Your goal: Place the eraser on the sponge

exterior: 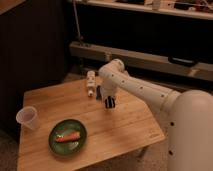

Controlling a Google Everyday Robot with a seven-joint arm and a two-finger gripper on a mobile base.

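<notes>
1. Light wooden bench: it carries every loose thing listed here.

2. White robot arm: it enters from the right, bends over the far half of the bench and turns its wrist straight down. We judge this is to bring its load in from above.

3. Round green plate: it sits at the near left, well apart from the arm's working spot, and plays no part in the job.

4. Clear plastic cup: it stands upright at the left edge, out of the way.

5. White bottle: it lies near the far edge, just beside the sponge on the left. We judge it a thing to steer round on any approach.

6. Pincer: it points down just above the bench, close in front and to the right of the sponge. It is closed on the eraser and holds nothing else.

7. Flat black eraser with white stripes: it hangs at the pincer's tip, near the sponge but not on it. We read it as carried, since no such block lies on the bench.

8. Small blue rectangular sponge: it lies flat, partly hidden behind the arm, with no eraser on it.

9. Orange carrot-like piece: it lies across the plate.
</notes>
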